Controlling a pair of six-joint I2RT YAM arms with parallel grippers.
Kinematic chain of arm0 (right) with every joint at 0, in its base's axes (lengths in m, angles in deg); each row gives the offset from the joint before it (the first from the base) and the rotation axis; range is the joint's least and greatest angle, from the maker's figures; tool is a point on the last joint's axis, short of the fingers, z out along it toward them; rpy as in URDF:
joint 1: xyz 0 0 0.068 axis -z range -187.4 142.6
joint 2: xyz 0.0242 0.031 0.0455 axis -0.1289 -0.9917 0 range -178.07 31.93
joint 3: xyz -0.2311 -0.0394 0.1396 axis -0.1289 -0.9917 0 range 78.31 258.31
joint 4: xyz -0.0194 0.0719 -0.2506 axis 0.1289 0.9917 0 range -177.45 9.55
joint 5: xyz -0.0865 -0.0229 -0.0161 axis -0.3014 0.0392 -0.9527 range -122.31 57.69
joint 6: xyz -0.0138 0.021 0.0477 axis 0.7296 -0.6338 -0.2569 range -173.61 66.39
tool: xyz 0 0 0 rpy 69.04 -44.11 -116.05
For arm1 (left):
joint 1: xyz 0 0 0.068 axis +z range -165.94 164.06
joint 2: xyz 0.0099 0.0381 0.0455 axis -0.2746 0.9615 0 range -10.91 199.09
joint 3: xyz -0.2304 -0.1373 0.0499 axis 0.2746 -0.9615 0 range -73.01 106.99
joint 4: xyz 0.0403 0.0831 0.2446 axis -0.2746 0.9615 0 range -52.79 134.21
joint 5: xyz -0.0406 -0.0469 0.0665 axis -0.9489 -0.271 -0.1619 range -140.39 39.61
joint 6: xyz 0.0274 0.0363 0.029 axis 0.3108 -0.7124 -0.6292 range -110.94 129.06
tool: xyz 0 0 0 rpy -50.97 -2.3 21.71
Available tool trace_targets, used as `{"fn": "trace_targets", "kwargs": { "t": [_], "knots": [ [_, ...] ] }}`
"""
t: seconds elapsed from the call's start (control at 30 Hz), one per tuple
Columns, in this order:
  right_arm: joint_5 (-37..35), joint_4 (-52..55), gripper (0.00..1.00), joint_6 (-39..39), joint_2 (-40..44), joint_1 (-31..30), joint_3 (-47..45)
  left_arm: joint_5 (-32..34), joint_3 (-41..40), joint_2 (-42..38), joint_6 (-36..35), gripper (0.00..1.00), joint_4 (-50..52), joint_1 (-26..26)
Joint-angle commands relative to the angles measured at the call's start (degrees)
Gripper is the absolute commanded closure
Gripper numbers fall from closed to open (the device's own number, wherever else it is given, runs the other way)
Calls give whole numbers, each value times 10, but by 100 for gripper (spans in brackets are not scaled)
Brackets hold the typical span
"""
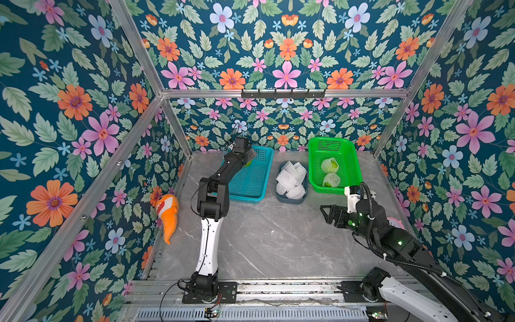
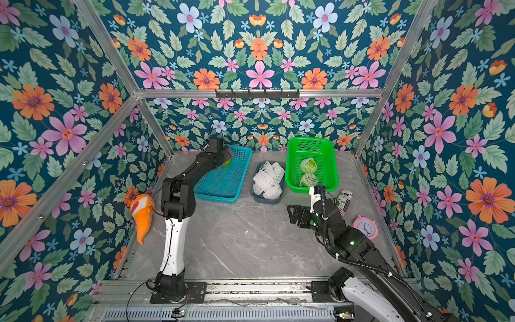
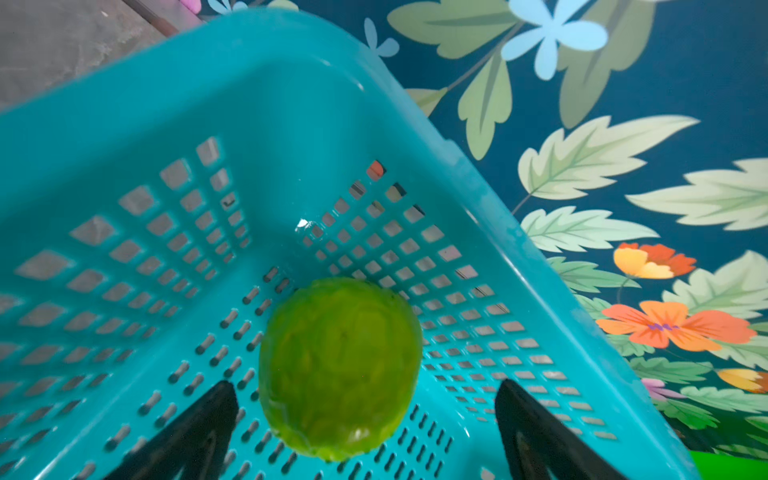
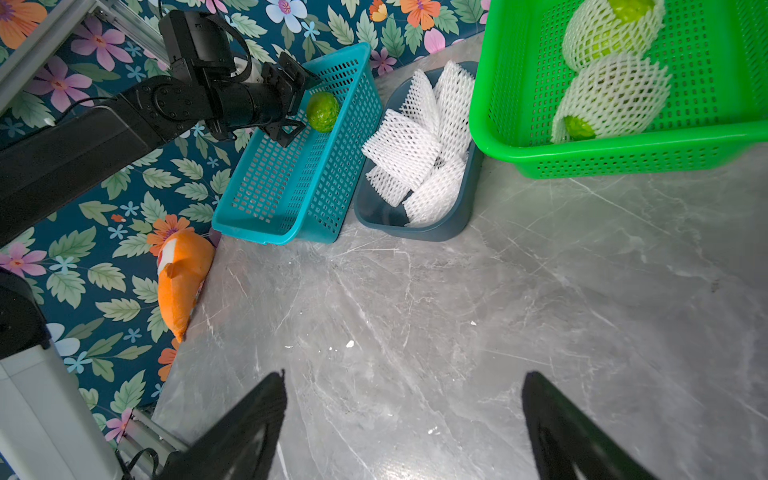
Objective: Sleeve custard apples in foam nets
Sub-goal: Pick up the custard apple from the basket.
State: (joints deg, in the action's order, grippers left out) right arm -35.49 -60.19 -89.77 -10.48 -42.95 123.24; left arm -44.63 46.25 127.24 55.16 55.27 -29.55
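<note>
Bright, even light, soft shadows. I see glare on the teal basket (image 3: 305, 224), custard apple (image 3: 338, 370) blurred; top views bow at edges.

A teal basket (image 1: 248, 181) stands at the back left of the grey marble table (image 1: 273, 242). A green basket (image 1: 331, 145) stands at the back right, with a dark tray (image 1: 291, 201) between them. An orange plush fish (image 1: 168, 212) leans on the left wall. In a top view, a pink clock (image 2: 365, 226) and a printed can (image 2: 345, 200) lie near the right wall. A black hook rail (image 1: 282, 94) hangs on the floral back wall.
</note>
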Motion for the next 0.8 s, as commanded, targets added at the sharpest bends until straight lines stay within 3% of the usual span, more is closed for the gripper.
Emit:
{"fn": "trace_targets", "kwargs": {
  "t": [0.0,0.37,0.77],
  "knots": [
    [-9,1,11,5,2,0,3,8,6,7,-9,1,16,2],
    [-7,2,11,8,3,0,12,-2,12,34,-12,1,0,6],
    [-8,5,11,-4,16,0,19,-30,7,49,-6,21,-16,16]
  ]
}}
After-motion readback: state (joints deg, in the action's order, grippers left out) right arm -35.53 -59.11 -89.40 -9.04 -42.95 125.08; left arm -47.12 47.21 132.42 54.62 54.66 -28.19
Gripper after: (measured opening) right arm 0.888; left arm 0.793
